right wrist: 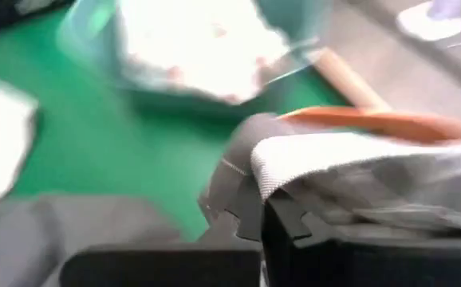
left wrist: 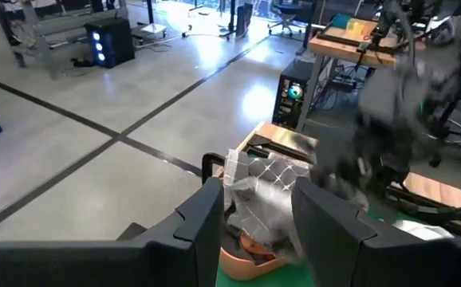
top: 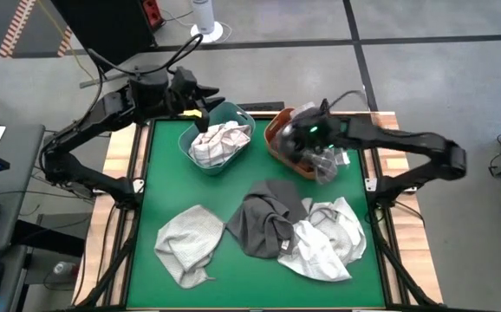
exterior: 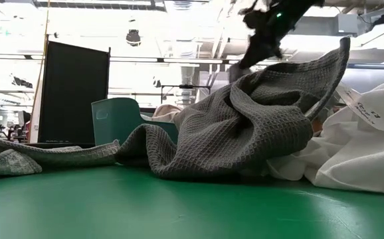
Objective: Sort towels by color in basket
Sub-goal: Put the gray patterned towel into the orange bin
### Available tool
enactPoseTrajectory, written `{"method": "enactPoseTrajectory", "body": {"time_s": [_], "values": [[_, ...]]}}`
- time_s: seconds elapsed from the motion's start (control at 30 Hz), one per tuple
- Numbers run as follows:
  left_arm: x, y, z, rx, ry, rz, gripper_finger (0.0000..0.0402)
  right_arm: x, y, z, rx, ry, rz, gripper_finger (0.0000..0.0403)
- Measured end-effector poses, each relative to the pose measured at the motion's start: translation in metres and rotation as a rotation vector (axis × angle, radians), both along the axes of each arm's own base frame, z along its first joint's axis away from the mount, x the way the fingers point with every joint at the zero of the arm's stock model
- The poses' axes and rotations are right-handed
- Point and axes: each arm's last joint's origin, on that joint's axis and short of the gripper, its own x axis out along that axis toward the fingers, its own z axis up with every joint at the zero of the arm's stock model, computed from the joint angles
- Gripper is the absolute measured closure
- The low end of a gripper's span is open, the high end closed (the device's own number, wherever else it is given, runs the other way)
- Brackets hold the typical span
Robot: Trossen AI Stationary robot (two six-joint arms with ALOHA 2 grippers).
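My left gripper (top: 200,111) (left wrist: 254,223) hovers open over the far-left rim of the teal basket (top: 220,139), which holds white towels (top: 218,143). My right gripper (top: 307,143) (right wrist: 262,207) is over the orange basket (top: 283,139), shut on a grey towel with a thin white check (top: 328,165) (left wrist: 262,187). A light grey towel (top: 190,243), a dark grey towel (top: 268,221) (exterior: 245,126) and a white towel (top: 328,238) (exterior: 365,146) lie crumpled on the green mat. My right gripper pinches a bunched part of the checked towel (right wrist: 294,171) between its two fingers, coming from above over the orange basket. How many layers it has cannot be told. The rest of the towel (top: 330,166) hangs below, draped over the basket's right rim.
The two baskets stand side by side at the far edge of the green mat (top: 164,186). The three loose towels fill the near half, and bare mat lies between them and the baskets. Wooden table edges (top: 120,156) frame the mat.
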Motion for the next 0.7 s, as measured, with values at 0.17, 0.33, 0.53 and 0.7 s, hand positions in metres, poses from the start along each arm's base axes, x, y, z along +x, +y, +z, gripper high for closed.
{"method": "enactPoseTrajectory", "body": {"time_s": [0.17, 0.33, 0.53, 0.7], "values": [[0.002, -0.005, 0.001, 0.009, -0.012, -0.025, 0.0262, -0.051, -0.013, 0.030, -0.166, 0.033, -0.192, 0.0387], [0.006, -0.014, 0.006, 0.049, -0.045, -0.069, 0.0262, -0.079, -0.032, 0.017, -0.109, 0.256, -0.243, 0.0387], [0.009, -0.021, 0.006, 0.053, -0.050, -0.099, 0.0262, -0.068, -0.057, -0.024, 0.196, 0.370, -0.174, 0.0386], [0.011, -0.030, 0.007, 0.050, -0.059, -0.137, 0.0262, -0.040, -0.072, -0.067, 0.287, 0.512, -0.137, 0.0378]]}}
